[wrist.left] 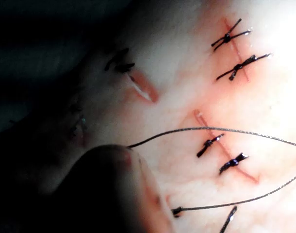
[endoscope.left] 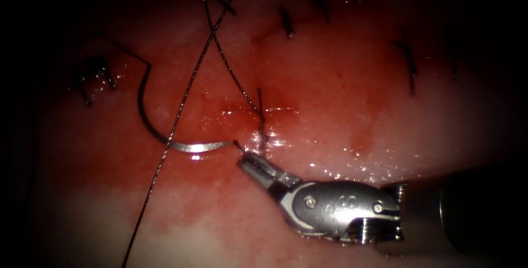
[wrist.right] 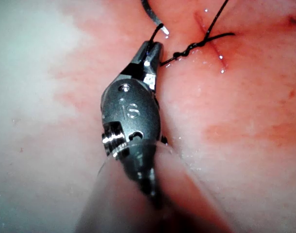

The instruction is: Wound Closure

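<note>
Several knotted stitches (endoscope.left: 410,61) already close cuts in the tissue (endoscope.left: 341,108). The needle (endoscope.left: 165,130) lies free, left of centre; the right claw (endoscope.left: 247,162), clenched, grasps thread (endoscope.left: 263,130) at an unfinished central stitch.

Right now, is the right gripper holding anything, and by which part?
The right gripper looks shut on the thread right beside the needle's sharp tip; the needle lies on the tissue, left of the cut.
</note>
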